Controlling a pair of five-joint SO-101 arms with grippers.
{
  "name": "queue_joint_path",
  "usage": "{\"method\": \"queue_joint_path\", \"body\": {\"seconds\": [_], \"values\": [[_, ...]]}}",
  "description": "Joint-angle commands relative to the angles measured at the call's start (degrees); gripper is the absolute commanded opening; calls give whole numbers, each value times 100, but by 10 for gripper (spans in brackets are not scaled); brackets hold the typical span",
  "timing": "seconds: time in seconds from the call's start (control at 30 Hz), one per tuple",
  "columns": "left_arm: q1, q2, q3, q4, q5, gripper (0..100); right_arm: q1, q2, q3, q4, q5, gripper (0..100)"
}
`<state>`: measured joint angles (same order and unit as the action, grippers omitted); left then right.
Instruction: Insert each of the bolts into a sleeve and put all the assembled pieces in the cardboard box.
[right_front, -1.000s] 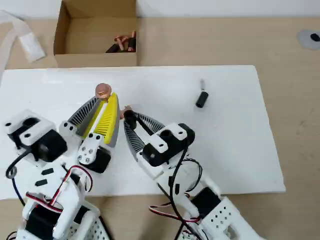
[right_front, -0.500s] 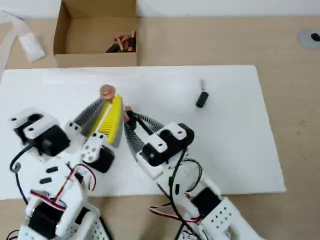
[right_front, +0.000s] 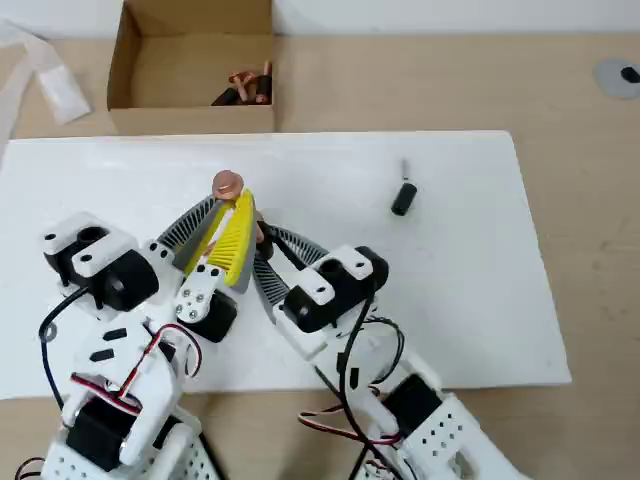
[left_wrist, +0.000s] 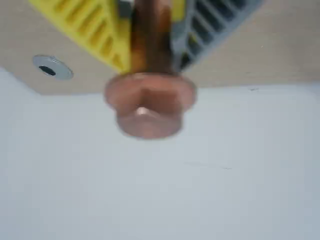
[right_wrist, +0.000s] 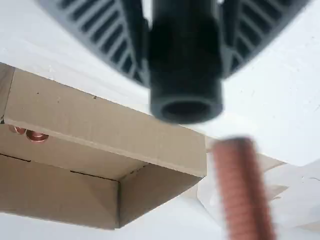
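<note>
Bolt (left_wrist: 150, 102) sits pinched in left claw (right_front: 230, 197); right claw (right_front: 262, 238) pinches black sleeve (right_wrist: 186, 75); bolt's threaded end lies just beside sleeve's mouth.

Copper bolt (left_wrist: 149, 102), black sleeve (right_wrist: 186, 75)

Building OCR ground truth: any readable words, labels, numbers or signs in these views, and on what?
None can be read.
The brown cardboard box, the white flat board, the copper flanged bolt in the left pincer and the black cylindrical sleeve in the right pincer show no marks.
The white paper strip beside the box: any print is too small to tell.
</note>
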<state>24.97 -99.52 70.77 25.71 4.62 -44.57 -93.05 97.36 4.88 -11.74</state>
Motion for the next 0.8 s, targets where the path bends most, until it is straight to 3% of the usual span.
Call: {"method": "queue_joint_path", "body": {"seconds": [0.0,0.43,0.77], "values": [[44,-31,-18,-158,-53,7,-84,-101,4,-9,44,9],[26,-31,677,-826,-360,7,-84,-110,4,-18,53,9],[-246,-31,651,-844,-457,7,-84,-110,4,-18,53,9]]}}
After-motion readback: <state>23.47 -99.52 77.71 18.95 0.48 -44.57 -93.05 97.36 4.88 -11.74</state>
